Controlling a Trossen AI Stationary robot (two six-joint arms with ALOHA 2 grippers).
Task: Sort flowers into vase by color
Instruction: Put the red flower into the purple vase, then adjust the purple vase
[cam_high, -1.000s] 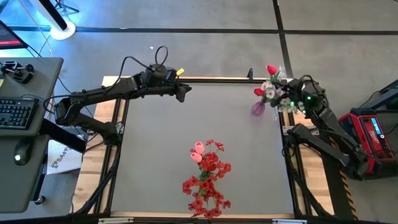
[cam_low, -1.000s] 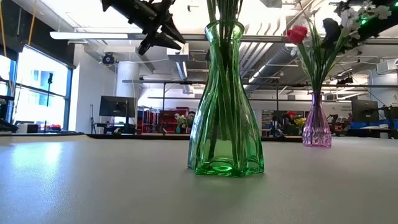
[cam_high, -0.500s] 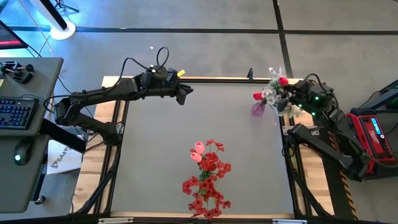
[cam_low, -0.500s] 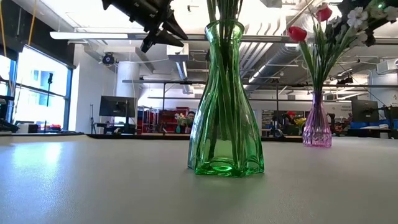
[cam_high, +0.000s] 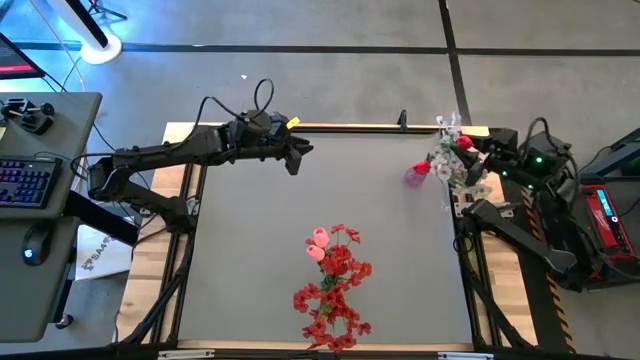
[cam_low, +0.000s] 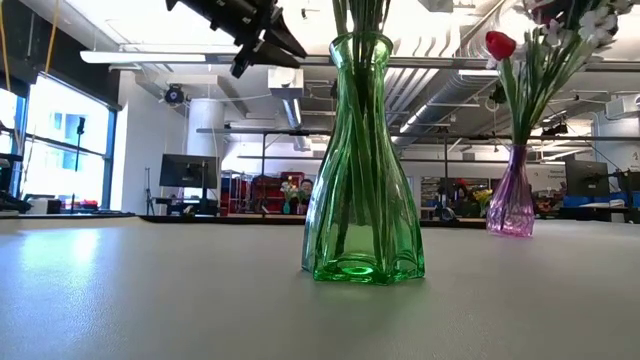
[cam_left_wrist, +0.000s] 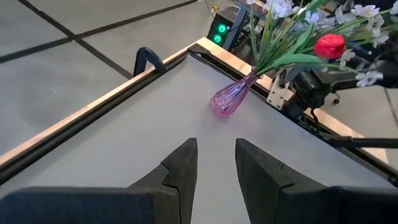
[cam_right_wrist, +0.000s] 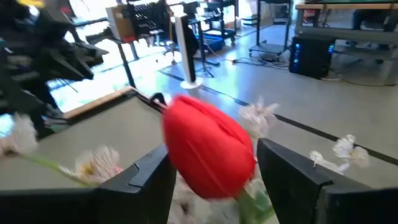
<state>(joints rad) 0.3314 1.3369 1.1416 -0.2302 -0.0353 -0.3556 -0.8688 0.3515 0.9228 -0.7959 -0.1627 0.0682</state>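
A purple glass vase (cam_high: 415, 178) stands on its base near the table's far right corner. It holds white sprays (cam_left_wrist: 283, 9) and red buds (cam_left_wrist: 329, 45) that lean toward the right edge. My right gripper (cam_high: 484, 152) is open just right of these flowers. A red bud (cam_right_wrist: 208, 155) shows between its fingers; I cannot tell whether it touches them. At the near middle, a green glass vase (cam_low: 360, 170) holds red blossoms (cam_high: 335, 285) and a pink bud (cam_high: 318, 243). My left gripper (cam_left_wrist: 216, 163) hovers above the far middle of the table, open and holding nothing.
A wooden rail (cam_high: 350, 127) with a black clamp (cam_left_wrist: 148, 59) runs along the table's far edge. A desk with a keyboard (cam_high: 25, 185) stands left of the table. Bare grey tabletop (cam_high: 250, 230) lies between the two vases.
My right gripper has opened and risen a little. The flowers in the purple vase have shifted slightly and still lean toward the right. My left gripper has drifted a little toward the right.
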